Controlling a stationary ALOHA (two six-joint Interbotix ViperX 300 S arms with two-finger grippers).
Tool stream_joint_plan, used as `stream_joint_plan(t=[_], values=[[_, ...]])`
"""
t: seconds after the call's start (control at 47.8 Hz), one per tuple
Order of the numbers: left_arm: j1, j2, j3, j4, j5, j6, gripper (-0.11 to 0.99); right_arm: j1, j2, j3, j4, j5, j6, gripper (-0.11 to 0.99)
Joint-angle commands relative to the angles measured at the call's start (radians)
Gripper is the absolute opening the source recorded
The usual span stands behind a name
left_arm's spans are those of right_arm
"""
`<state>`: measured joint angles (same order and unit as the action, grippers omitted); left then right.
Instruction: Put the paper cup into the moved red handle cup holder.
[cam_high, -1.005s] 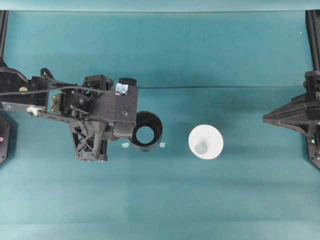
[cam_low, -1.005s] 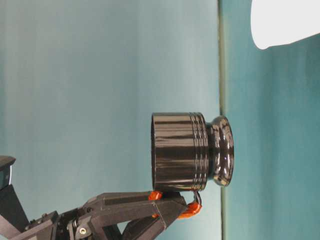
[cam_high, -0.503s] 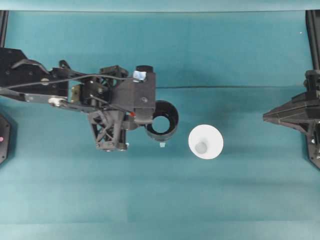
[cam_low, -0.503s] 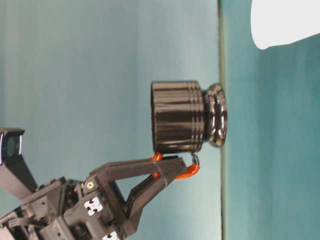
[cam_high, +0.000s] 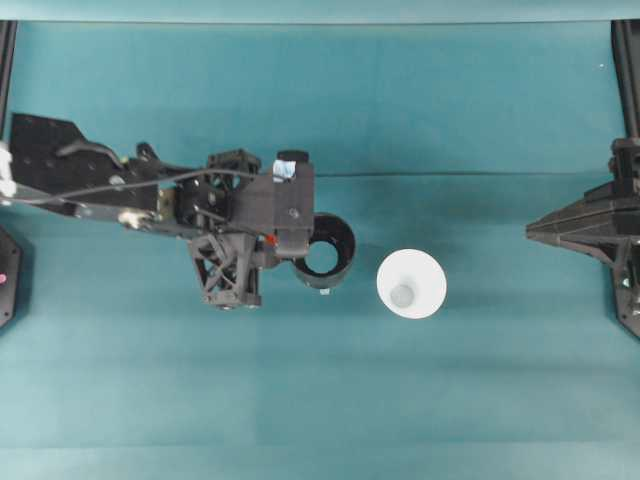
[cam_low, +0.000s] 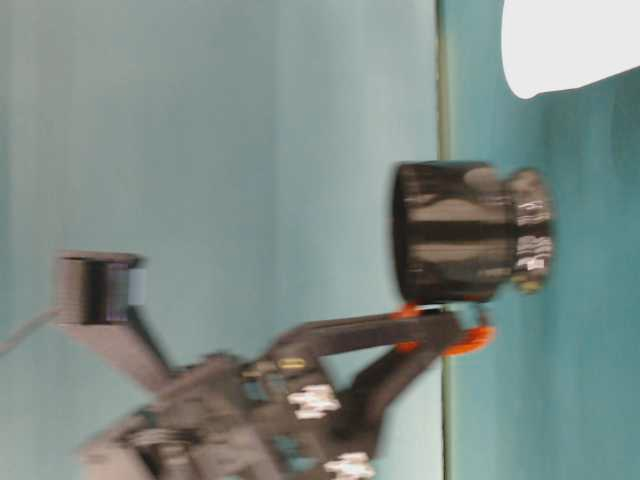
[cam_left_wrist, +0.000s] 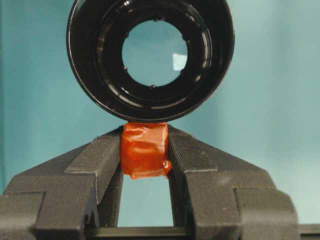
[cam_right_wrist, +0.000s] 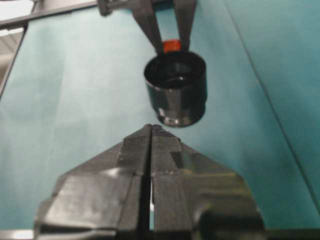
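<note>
The red handle cup holder, a glossy black ring with an open hollow, hangs from my left gripper, which is shut on its orange-red handle tab. In the table-level view the holder is blurred and low by the table; whether it touches I cannot tell. The white paper cup stands upright just right of the holder, apart from it, and also appears as the paper cup in the table-level view. My right gripper is shut and empty at the table's right edge, facing the holder.
A small white tape mark lies on the teal table cloth just in front of the holder. Dark frame posts stand at the table's far corners. My left arm stretches across the left half.
My left gripper carried the holder to the right, toward the paper cup, and lowered it toward the table. The paper cup and right arm stayed put.
</note>
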<state>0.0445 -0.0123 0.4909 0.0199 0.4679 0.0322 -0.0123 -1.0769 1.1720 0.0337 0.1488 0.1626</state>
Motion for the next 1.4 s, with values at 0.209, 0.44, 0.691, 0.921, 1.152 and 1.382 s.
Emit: stream_joint_plan(t=[0.209,0.44,0.691,0.921,1.152,1.382], values=[[-0.011,0.031,0.043,0.002,-0.095,0.0,0.28,-0.003,0.006,-0.008,0.002,-0.003,0.006,-0.1],[-0.038,0.067,0.069,0.003,-0.169,0.0,0.28,-0.003,0.006,-0.008,0.002,-0.005,0.006,-0.1],[-0.038,0.087,0.061,0.003,-0.176,0.002,0.28,-0.003,0.006,-0.008,0.002,-0.003,0.008,-0.1],[-0.037,0.091,0.072,0.003,-0.176,0.006,0.28,-0.003,0.006,-0.008,0.002,-0.003,0.008,-0.1],[-0.037,0.1,0.066,0.003,-0.178,0.003,0.28,-0.003,0.005,-0.006,0.002,-0.003,0.008,-0.1],[-0.035,0.1,0.069,0.002,-0.196,0.005,0.28,-0.003,0.006,-0.008,0.002,-0.003,0.009,-0.1]])
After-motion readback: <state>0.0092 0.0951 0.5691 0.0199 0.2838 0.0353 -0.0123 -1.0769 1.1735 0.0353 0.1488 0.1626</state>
